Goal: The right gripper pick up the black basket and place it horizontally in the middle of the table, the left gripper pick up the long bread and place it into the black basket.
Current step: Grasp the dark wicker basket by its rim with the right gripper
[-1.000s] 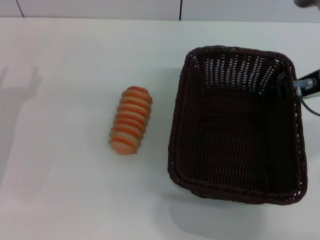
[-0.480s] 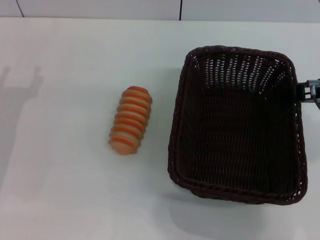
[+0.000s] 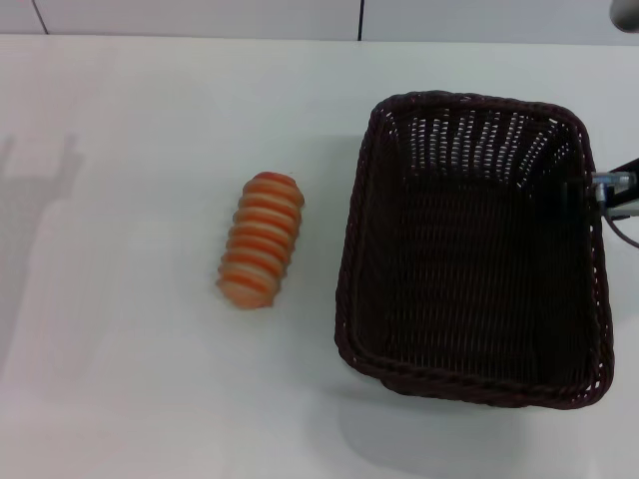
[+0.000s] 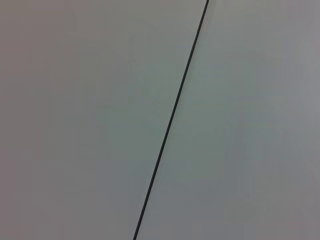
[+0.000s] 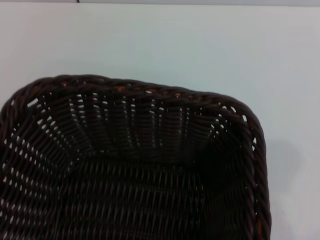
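The black basket (image 3: 474, 249) sits on the right side of the white table (image 3: 130, 379), the long bread (image 3: 261, 253) lying well apart to its left. The right gripper (image 3: 611, 190) is at the basket's right rim, apparently touching; whether it grips cannot be told.

The right gripper (image 3: 611, 190) is parked right at the black basket's (image 3: 474, 249) right rim, so that woven wall is what's met first going inward. Past the wall, the basket's inside is open from above. Further out on the far side from the gripper, the long bread (image 3: 261, 239) is found lying alone, well apart from the basket, with bare table (image 3: 120, 299) all around it.
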Tool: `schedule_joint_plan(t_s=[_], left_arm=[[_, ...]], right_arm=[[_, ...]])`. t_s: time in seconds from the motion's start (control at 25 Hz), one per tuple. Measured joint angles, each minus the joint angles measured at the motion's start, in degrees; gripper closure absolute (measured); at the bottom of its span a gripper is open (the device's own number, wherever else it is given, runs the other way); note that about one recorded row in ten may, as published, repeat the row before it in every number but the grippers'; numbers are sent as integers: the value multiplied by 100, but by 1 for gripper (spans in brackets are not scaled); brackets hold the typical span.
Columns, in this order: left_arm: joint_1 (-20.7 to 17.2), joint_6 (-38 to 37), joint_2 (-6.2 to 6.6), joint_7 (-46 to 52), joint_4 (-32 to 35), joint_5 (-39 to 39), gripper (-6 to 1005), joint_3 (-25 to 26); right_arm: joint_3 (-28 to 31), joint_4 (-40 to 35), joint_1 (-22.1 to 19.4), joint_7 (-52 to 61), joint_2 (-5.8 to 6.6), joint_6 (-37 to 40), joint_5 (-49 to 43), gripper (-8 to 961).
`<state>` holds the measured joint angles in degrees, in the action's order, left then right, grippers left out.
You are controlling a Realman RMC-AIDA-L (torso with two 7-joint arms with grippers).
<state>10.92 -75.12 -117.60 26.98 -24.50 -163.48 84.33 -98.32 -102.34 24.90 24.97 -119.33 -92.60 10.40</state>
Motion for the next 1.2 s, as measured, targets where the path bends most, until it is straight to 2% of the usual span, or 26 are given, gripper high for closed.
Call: schedule_joint_plan(t_s=[0.48, 1.0, 1.2], left_arm=[[-11, -12, 0, 3, 34, 0, 138, 5], [-7, -13, -9, 7, 14, 0, 137, 5], [-13, -92, -9, 9, 8, 0, 138, 4]], right_arm=[[-156, 351, -68, 26, 0, 337, 138, 191], [-269, 397, -114, 81, 7, 367, 129, 195], [-268, 180, -194, 79, 15, 448, 143, 413]])
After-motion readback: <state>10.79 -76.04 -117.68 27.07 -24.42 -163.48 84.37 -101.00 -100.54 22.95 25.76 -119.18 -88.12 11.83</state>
